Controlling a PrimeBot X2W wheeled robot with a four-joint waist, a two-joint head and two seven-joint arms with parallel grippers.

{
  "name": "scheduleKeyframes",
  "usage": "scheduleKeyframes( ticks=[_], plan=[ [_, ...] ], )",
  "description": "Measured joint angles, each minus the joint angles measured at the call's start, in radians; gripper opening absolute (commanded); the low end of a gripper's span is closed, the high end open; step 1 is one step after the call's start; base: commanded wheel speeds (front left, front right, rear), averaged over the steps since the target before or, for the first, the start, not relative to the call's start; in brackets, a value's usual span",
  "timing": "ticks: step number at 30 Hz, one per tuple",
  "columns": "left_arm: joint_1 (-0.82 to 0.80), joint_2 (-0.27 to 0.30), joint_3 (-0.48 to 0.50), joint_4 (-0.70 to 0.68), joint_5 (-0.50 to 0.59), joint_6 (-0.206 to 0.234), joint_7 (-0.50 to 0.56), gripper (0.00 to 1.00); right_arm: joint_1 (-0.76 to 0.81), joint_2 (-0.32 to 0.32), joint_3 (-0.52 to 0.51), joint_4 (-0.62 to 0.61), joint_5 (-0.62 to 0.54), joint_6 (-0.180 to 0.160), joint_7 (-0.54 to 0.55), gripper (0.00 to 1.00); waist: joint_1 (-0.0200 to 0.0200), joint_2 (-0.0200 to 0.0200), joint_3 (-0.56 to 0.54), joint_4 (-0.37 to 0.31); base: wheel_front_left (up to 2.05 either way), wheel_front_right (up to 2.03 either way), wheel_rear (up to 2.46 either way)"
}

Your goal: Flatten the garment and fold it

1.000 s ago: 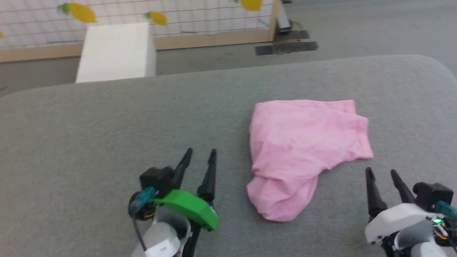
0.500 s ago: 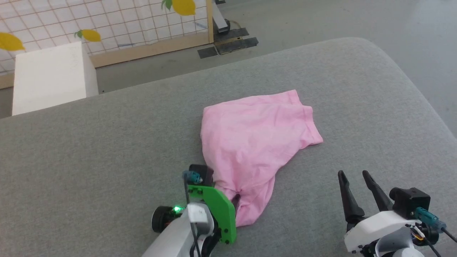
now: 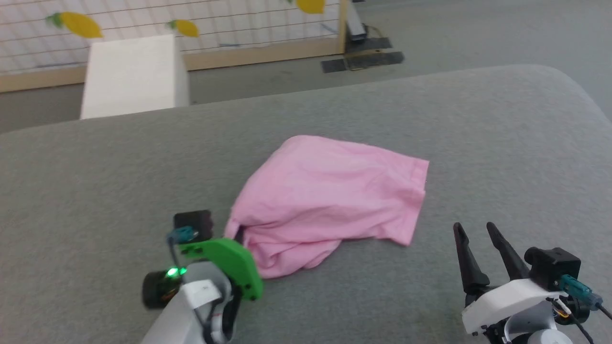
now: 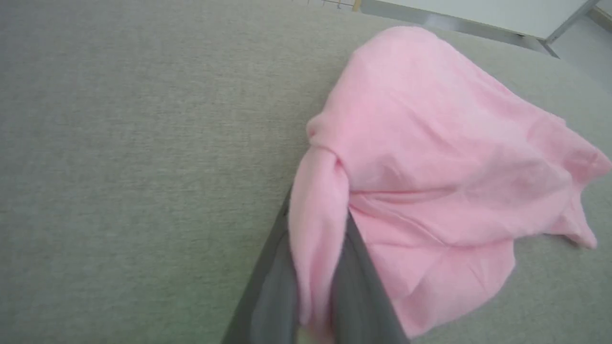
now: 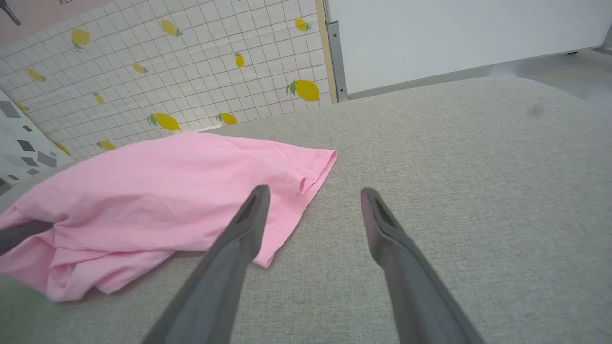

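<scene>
Garment (image 3: 330,191): pink, rumpled, lying mid-counter (image 3: 95,191), long axis left to right.
Left gripper (image 4: 318,210) fingers pinch its bunched near-left end; right gripper (image 3: 474,225) spread wide, empty, just beside the loose right corner.

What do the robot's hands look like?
Both have two long, dark, pointed fingers and a teal plug by a black box. The left hand wears a bright green cover with a small green light; the right hand wears a white cover.

Grey fabric-covered surface (image 3: 71,162) up front; behind, white block (image 3: 129,76), lemon-print grid wall (image 3: 229,19) with wooden base (image 3: 263,52), grey floor (image 3: 478,33).
</scene>
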Motion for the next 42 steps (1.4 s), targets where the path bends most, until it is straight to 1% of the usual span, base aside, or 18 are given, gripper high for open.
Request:
scheduleKeyframes(
  ticks=[7,9,10,11,13,16,20,22,24,26,30,32,33,34,35,36,38,42],
  plan=[
    [0.129,0.066,0.069,-0.083,-0.023,0.065,-0.007,0.0,0.002,0.0,0.017,-0.008,-0.001,0.0,0.022,1.0,0.0,0.0,-0.015,0.124,0.0,0.0,0.0],
    [0.16,0.078,0.079,-0.107,-0.027,0.072,-0.007,0.0,0.002,0.0,0.03,-0.013,-0.001,0.0,0.027,1.0,0.0,0.0,-0.018,0.161,0.0,0.0,0.0],
    [0.17,0.079,0.083,-0.116,-0.034,0.072,-0.007,0.47,0.002,0.0,0.036,-0.014,-0.002,0.0,0.028,1.0,0.0,0.0,-0.02,0.175,0.0,0.0,0.0],
    [0.179,0.079,0.083,-0.128,-0.04,0.07,-0.008,1.0,0.002,0.0,0.04,-0.014,-0.001,0.0,0.034,1.0,0.0,0.0,-0.021,0.192,0.0,0.0,0.0],
    [0.188,0.077,0.085,-0.141,-0.047,0.067,-0.023,1.0,0.0,0.0,0.055,-0.012,-0.002,0.0,0.047,1.0,0.0,0.0,-0.022,0.221,0.0,0.0,0.0],
    [0.194,0.066,0.092,-0.16,-0.063,0.052,-0.073,1.0,-0.003,0.001,0.076,0.0,-0.006,0.0,0.085,1.0,0.0,0.0,-0.023,0.264,0.0,0.0,0.0],
    [0.195,0.05,0.107,-0.176,-0.055,0.034,-0.198,1.0,-0.015,0.001,0.095,0.034,-0.022,0.0,0.177,1.0,0.0,0.0,-0.02,0.319,0.0,0.0,0.0],
    [0.194,0.043,0.114,-0.178,-0.037,0.03,-0.272,1.0,-0.032,0.001,0.106,0.055,-0.039,0.0,0.247,1.0,0.0,0.0,-0.016,0.347,0.0,0.0,0.0],
    [0.193,0.033,0.121,-0.179,-0.017,0.026,-0.312,1.0,-0.048,0.002,0.102,0.069,-0.048,0.0,0.296,1.0,0.0,0.0,-0.012,0.372,0.0,0.0,0.0],
    [0.19,0.024,0.13,-0.18,-0.001,0.023,-0.336,1.0,-0.068,0.002,0.101,0.09,-0.07,0.0,0.37,1.0,0.0,0.0,-0.005,0.397,0.0,0.0,0.0],
    [0.188,-0.001,0.147,-0.181,0.029,0.008,-0.347,1.0,-0.099,0.001,0.094,0.113,-0.123,0.0,0.471,1.0,0.0,0.0,0.013,0.435,0.0,0.0,0.0],
    [0.185,-0.013,0.159,-0.184,0.049,-0.001,-0.347,1.0,-0.106,0.001,0.105,0.121,-0.125,0.0,0.529,1.0,0.0,0.0,0.024,0.45,0.0,0.0,0.0],
    [0.184,-0.021,0.17,-0.191,0.059,-0.006,-0.347,1.0,-0.107,0.001,0.107,0.118,-0.127,0.0,0.548,0.67,0.0,0.0,0.029,0.456,0.0,0.0,0.0],
    [0.184,-0.026,0.179,-0.197,0.065,-0.011,-0.348,1.0,-0.108,0.0,0.108,0.113,-0.128,0.0,0.559,0.38,0.0,0.0,0.033,0.46,0.0,0.0,0.0],
    [0.184,-0.031,0.188,-0.203,0.073,-0.019,-0.348,1.0,-0.11,-0.002,0.11,0.106,-0.129,0.0,0.571,0.17,0.0,0.0,0.038,0.463,0.0,0.0,0.0],
    [0.185,-0.036,0.198,-0.208,0.084,-0.024,-0.349,1.0,-0.11,-0.003,0.111,0.098,-0.131,0.0,0.575,0.0,0.0,0.0,0.042,0.464,0.0,0.0,0.0],
    [0.185,-0.044,0.217,-0.216,0.108,-0.034,-0.351,1.0,-0.11,-0.003,0.109,0.087,-0.133,0.0,0.582,0.0,0.0,0.0,0.044,0.46,0.0,0.0,0.0],
    [0.186,-0.061,0.248,-0.225,0.134,-0.055,-0.351,1.0,-0.093,0.004,0.065,0.048,-0.134,0.0,0.563,0.0,0.0,0.0,0.041,0.436,0.0,0.0,0.0]
  ],
)
